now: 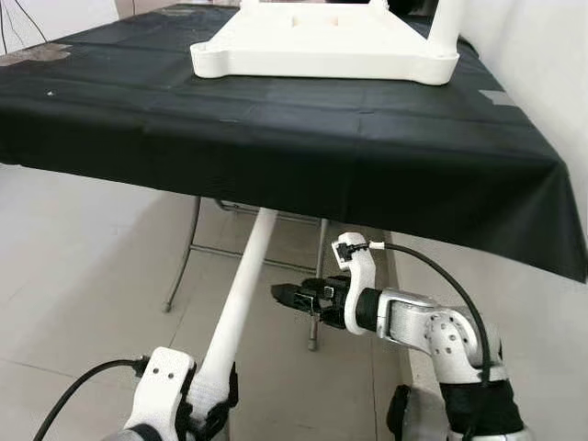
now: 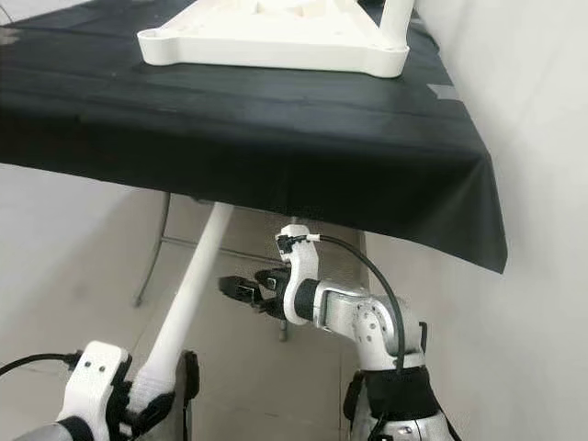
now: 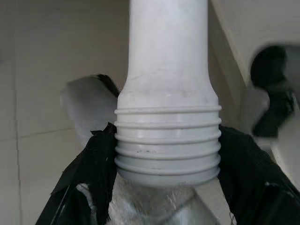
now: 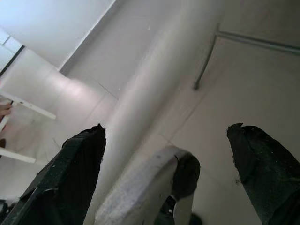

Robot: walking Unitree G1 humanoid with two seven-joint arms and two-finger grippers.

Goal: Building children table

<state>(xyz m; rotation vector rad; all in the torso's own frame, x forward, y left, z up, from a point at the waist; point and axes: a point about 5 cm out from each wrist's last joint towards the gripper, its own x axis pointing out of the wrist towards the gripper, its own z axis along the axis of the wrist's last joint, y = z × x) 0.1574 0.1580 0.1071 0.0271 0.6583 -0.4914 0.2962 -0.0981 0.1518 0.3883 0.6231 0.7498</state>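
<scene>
A long white table leg point(image 1: 241, 294) slants up from my left gripper point(image 1: 213, 397) toward the underside of the black-draped table. The left gripper is shut on the leg's threaded end point(image 3: 168, 140), with a black finger point(image 3: 91, 173) on each side. My right gripper point(image 1: 280, 294) hangs open just right of the leg, below the table's edge, fingers pointing at the leg; the leg point(image 4: 145, 93) passes in front of its fingers point(image 4: 70, 173). The white children's tabletop point(image 1: 322, 46) lies upside down on the black cloth, with one leg point(image 1: 446, 23) standing at its right corner.
The black cloth point(image 1: 276, 138) covers a folding table whose metal legs point(image 1: 184, 253) stand on the pale tiled floor. A white wall point(image 1: 542, 73) runs close along the right side. Open floor lies to the left.
</scene>
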